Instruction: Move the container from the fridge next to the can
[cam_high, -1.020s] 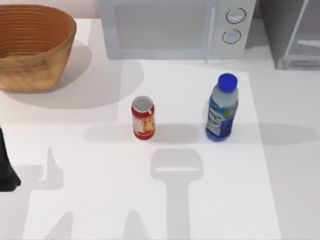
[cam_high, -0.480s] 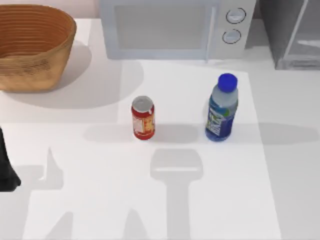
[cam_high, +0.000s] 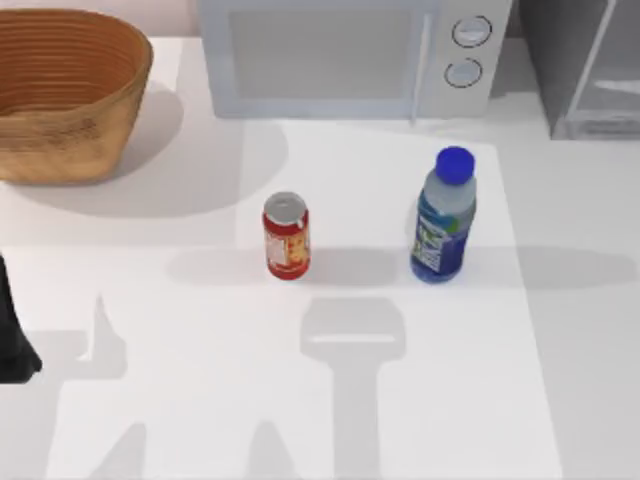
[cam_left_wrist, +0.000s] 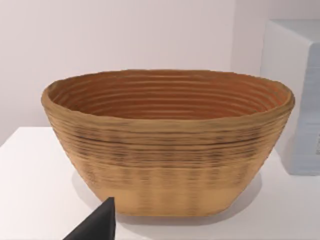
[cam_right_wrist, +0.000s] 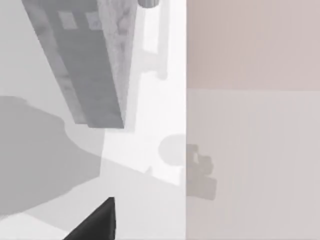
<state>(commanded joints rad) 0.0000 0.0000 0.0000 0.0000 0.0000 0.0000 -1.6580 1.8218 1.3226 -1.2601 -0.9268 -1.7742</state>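
One white table (cam_high: 150, 400), pale wall (cam_left_wrist: 125, 35) behind.

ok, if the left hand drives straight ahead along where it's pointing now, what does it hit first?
Most likely the wicker basket: in the left wrist view its side wall stands directly ahead of the left hand's dark fingertip, with bare table in between. How far off it is cannot be told.
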